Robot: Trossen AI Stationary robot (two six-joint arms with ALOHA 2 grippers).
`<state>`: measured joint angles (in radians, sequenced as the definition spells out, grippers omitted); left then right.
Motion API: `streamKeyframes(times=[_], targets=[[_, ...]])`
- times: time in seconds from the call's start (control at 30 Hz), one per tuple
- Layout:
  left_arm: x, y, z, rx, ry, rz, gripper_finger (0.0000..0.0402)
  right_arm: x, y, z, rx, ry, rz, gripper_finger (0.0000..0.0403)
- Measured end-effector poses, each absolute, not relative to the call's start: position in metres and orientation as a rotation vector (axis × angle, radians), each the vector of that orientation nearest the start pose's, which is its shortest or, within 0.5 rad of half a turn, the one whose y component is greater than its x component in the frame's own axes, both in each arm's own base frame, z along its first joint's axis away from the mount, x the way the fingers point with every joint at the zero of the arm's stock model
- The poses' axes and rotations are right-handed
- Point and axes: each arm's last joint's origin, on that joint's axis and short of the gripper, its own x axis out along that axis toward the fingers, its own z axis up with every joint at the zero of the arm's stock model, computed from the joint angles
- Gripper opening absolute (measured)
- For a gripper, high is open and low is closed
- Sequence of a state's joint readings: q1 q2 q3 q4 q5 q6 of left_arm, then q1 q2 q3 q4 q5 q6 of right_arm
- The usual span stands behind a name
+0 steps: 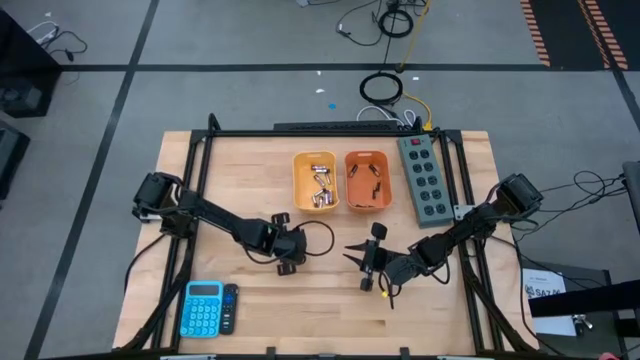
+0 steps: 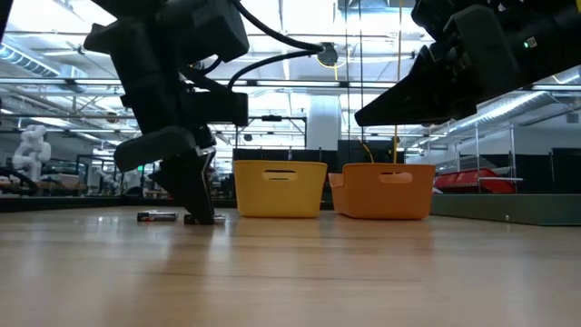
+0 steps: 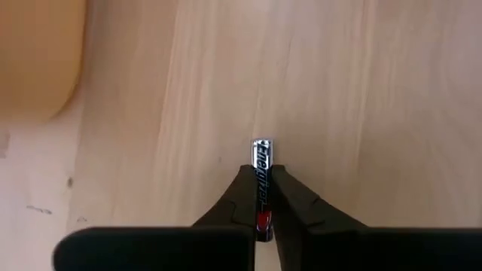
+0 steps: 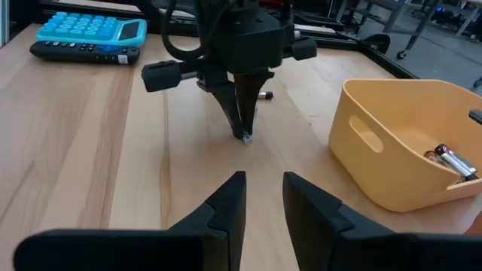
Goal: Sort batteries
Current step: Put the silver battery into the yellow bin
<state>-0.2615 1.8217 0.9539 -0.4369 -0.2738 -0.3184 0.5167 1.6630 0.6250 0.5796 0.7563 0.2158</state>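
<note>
My left gripper (image 1: 287, 264) stands at the table's middle, slanting down, shut on a black-and-silver battery (image 3: 261, 177) at the tabletop. A second battery (image 2: 156, 216) lies on its side on the wood just beside it. The yellow bin (image 1: 318, 180) holds several silvery batteries (image 4: 452, 162), and the orange bin (image 1: 366, 180) beside it holds darker ones. My right gripper (image 4: 263, 197) hovers open above the table to the right of the left gripper, nothing between its fingers. My left gripper pinches the battery's long sides (image 3: 261, 197) between its two fingers. The fingers (image 4: 239, 120) come steeply from above and lie along the battery, whose silvery end (image 3: 261, 145) pokes out past the fingertips. In the low view the fingertips (image 2: 201, 216) reach down to the tabletop.
A grey-green power strip (image 1: 425, 178) lies right of the orange bin. A blue calculator (image 1: 203, 308) with a dark device beside it sits at the near left. Bare wood lies between the grippers and the bins.
</note>
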Motion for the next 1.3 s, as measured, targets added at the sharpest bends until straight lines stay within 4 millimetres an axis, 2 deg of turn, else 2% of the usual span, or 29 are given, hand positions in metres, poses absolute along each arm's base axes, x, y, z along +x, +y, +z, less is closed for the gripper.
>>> streamKeyframes(times=[0.13,0.27,0.43,0.63,0.77,0.87,0.93,1.0,1.1,1.17,1.23,1.3], targets=[[0.308,-0.074,0.119,0.118,1.210,0.186,0.0021,0.271,0.131,0.146,-0.038,0.338,-0.276,0.0079],[0.312,-0.074,0.132,0.131,1.112,0.148,0.0019,0.271,0.131,0.146,-0.018,0.335,-0.281,0.0079],[0.318,-0.067,0.171,0.151,0.911,0.141,0.0008,0.270,0.131,0.146,0.020,0.338,-0.288,0.0079],[0.320,-0.038,0.202,0.121,0.781,0.157,0.0008,0.270,0.131,0.138,0.052,0.363,-0.306,0.0079],[0.321,-0.026,0.202,0.078,0.796,0.106,0.0010,0.269,0.129,0.135,0.140,0.381,-0.326,0.0079],[0.322,-0.031,0.202,0.073,0.784,0.084,0.0017,0.267,0.126,0.127,0.282,0.490,-0.279,0.0082],[0.319,-0.038,0.199,0.105,0.811,0.079,0.0027,0.258,0.139,0.125,0.256,0.512,-0.244,0.0088],[0.318,-0.046,0.201,0.157,0.801,0.091,0.0037,0.245,0.165,0.136,0.169,0.449,-0.185,0.0089],[0.314,-0.055,0.206,0.179,0.777,0.080,0.0045,0.230,0.196,0.157,0.265,0.441,0.035,0.0086],[0.312,-0.059,0.210,0.181,0.767,0.069,0.0046,0.218,0.210,0.147,0.347,0.546,0.110,0.0076],[0.311,-0.060,0.213,0.181,0.757,0.065,0.0047,0.204,0.214,0.126,0.358,0.701,0.056,0.0061],[0.312,-0.060,0.214,0.178,0.742,0.067,0.0047,0.200,0.214,0.114,0.407,0.795,-0.020,0.0046]])
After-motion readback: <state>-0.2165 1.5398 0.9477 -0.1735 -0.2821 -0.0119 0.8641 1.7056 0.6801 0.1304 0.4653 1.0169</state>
